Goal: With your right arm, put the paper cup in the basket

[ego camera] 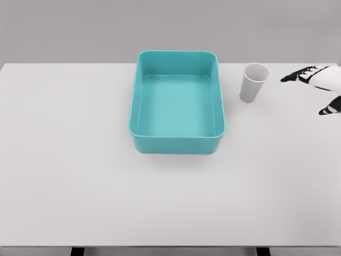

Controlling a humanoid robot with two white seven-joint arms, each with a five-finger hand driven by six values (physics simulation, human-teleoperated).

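Our right hand (318, 85) comes in at the right edge, over the table (64, 160). Fingers (298, 76) are spread and relaxed, holding nothing. Black-tipped fingertips point left, toward the cup (254, 82). Thumb sits lower, apart from the other fingers, also near the right edge.

Cup is just left of our fingertips, near but not touching; a clear strip of table shows between them. It stands upright, mouth up, white, and tapers toward the base. It's on the table, outside the basket (177, 145).

Basket is further left of the fingers, beyond the cup. Teal, rectangular, rounded corners, open top, nothing visible inside. The cup stands just beside the basket's right wall near its far corner, with a narrow gap between them, not touching.

So from our fingertips going left: gap, cup, narrow gap, basket wall. Cup and fingertips sit at about the same depth on the table, toward the far edge.

We can't see our left hand in this view. Only the right hand and a bit of wrist show; the rest of the arm is cut off by the frame.
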